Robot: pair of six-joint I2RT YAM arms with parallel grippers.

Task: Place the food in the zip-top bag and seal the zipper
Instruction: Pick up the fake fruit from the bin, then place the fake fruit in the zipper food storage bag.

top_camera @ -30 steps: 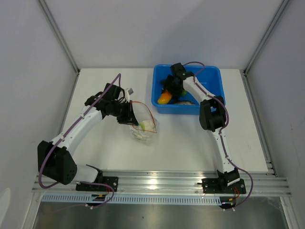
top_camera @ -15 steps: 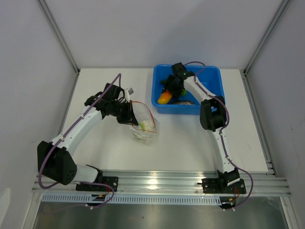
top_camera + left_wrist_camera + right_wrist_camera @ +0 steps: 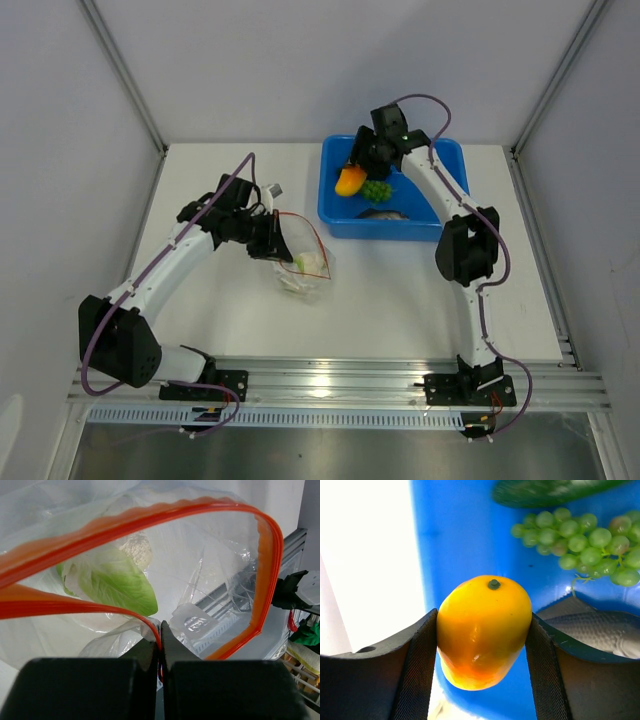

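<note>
Between the black fingers of the right gripper, an orange-yellow toy mango is clamped by its sides, above the left half of the blue plastic bin. Inside that bin, a bright green grape-like cluster, a dark green cucumber and a grey toy fish are seen lying. To the left of the bin, on the white table, the left gripper is pinched tight on the orange-red zipper strip of the clear crinkly zip-top bag, whose mouth is held agape. Inside the bag, a white cauliflower with green leaves is seen.
</note>
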